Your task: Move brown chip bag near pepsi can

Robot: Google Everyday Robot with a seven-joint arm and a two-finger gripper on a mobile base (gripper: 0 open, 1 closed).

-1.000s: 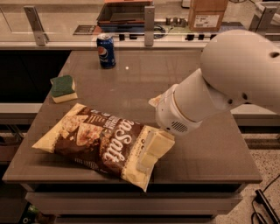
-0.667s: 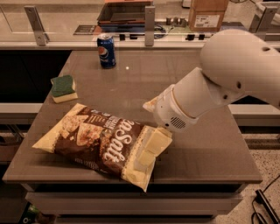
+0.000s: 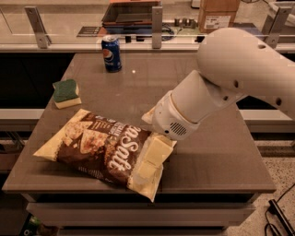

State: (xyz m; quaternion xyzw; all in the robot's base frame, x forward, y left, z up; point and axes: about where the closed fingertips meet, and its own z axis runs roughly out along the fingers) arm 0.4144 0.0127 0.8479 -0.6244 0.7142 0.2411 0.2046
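The brown chip bag (image 3: 103, 147) lies flat on the front left part of the grey table (image 3: 207, 152), its white "Salt" lettering facing up. The pepsi can (image 3: 111, 53) stands upright at the table's far edge, well apart from the bag. My gripper (image 3: 154, 157) hangs below the big white arm (image 3: 221, 87) and rests at the bag's right end, over its cream-yellow part. The arm's wrist hides part of that end of the bag.
A green-and-yellow sponge (image 3: 65, 92) lies at the table's left edge, between bag and can. Behind the table runs a counter with metal posts (image 3: 157, 26), a dark tray and a cardboard box (image 3: 219, 14). A cable lies on the floor at right.
The arm has shifted a little to the left and down over the bag's right end. Bag, can and sponge have not moved.
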